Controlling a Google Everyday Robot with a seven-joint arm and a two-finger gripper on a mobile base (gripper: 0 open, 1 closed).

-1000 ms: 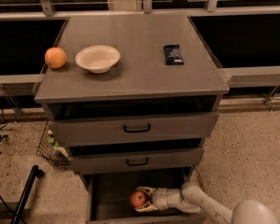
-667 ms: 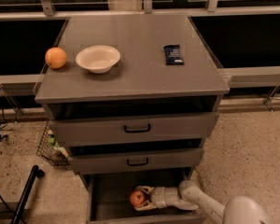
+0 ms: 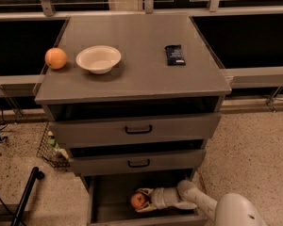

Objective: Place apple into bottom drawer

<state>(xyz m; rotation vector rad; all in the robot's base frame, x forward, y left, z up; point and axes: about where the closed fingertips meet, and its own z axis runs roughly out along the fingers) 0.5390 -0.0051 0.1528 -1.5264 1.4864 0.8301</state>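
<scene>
The red apple (image 3: 138, 200) with yellowish patches is inside the open bottom drawer (image 3: 108, 206) of the grey cabinet, low in the camera view. My gripper (image 3: 142, 200) reaches into that drawer from the right, its pale fingers closed around the apple. The arm runs back to the lower right corner. I cannot tell whether the apple rests on the drawer floor or hangs just above it.
On the cabinet top (image 3: 137, 60) are an orange (image 3: 55, 58), a white bowl (image 3: 98, 59) and a dark snack packet (image 3: 175, 54). Two upper drawers with black handles (image 3: 138, 129) are partly open. A wire basket (image 3: 52, 149) and a black pole (image 3: 26, 197) stand left of the cabinet.
The gripper with the apple has shifted very slightly left inside the bottom drawer. Nothing else has moved.
</scene>
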